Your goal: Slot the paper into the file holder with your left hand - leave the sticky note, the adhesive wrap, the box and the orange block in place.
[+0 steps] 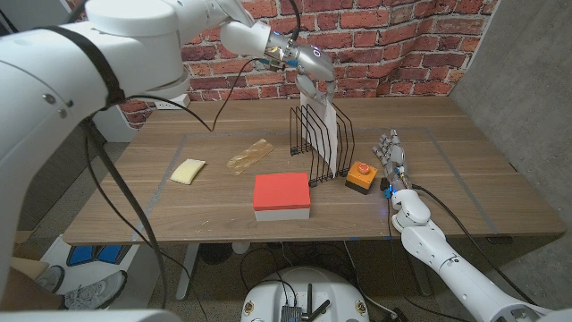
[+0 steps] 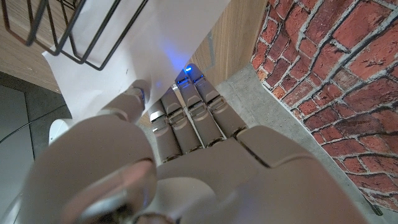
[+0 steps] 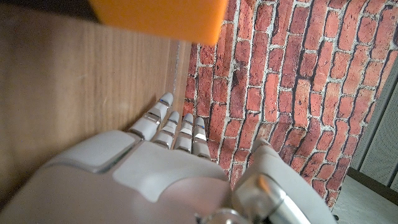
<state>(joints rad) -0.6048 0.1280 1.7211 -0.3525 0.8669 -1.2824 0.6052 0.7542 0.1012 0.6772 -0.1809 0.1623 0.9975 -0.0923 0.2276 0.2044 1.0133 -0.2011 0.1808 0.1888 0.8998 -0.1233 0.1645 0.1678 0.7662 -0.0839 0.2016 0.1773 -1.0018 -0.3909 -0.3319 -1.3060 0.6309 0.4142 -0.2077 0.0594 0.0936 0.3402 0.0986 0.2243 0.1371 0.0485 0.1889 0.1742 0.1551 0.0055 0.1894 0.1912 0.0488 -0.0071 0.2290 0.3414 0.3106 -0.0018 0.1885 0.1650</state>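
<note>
Two hands in play. Our left hand [image 1: 315,80] hangs above the black wire file holder [image 1: 320,143] near the desk's back middle, pinching the top of the white sheet of paper [image 1: 332,134]. We see the sheet hanging down with its lower part among the holder's wire dividers, toward the holder's right side; we cannot tell which slot. In the left wrist view our fingers [image 2: 186,118] press against the paper [image 2: 149,43], thumb on the other side, and the wire loops [image 2: 74,37] cross in front of the sheet.

Our right hand [image 1: 393,161] hovers low over the wooden desk [image 1: 465,179] to the right, holding nothing, fingers out straight and slightly apart, pointing toward the brick wall [image 1: 375,27]. The right wrist view shows the same, fingers [image 3: 177,127] extended above the desk [image 3: 74,81].

On the desk: pale yellow sticky note [image 1: 188,171] at left; crumpled clear-tan adhesive wrap [image 1: 249,155] just right of it; flat box with a red top and white sides [image 1: 281,196] in front of the holder; small orange block with a red button on top [image 1: 359,176] just right of the holder, between it and our right hand.
</note>
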